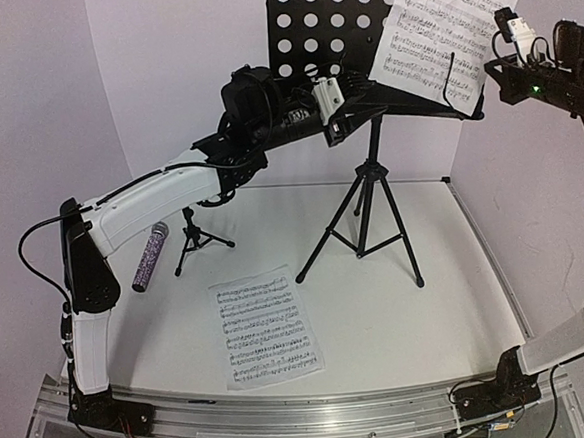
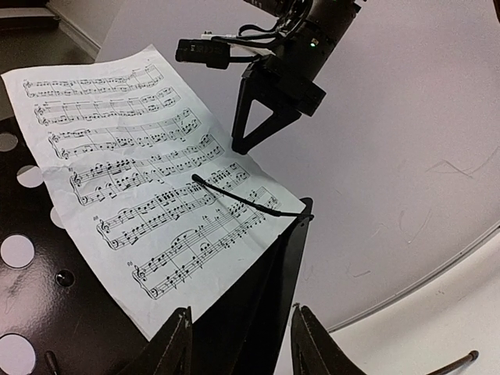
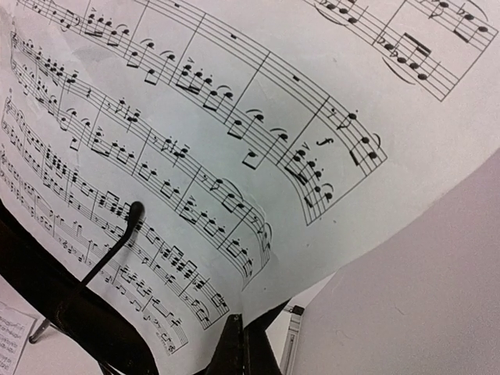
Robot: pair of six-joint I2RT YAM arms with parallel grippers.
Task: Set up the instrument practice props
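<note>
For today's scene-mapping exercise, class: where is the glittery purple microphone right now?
In the top view, the microphone lies flat on the table at left, just left of the small mic stand and up-left of the loose sheet-music page.

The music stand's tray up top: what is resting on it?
One white sheet-music page leans against the perforated tray, toward its right side, with a thin black wire arm across its lower corner. The tray's holes behind the page are covered; only those left of it show.
</note>
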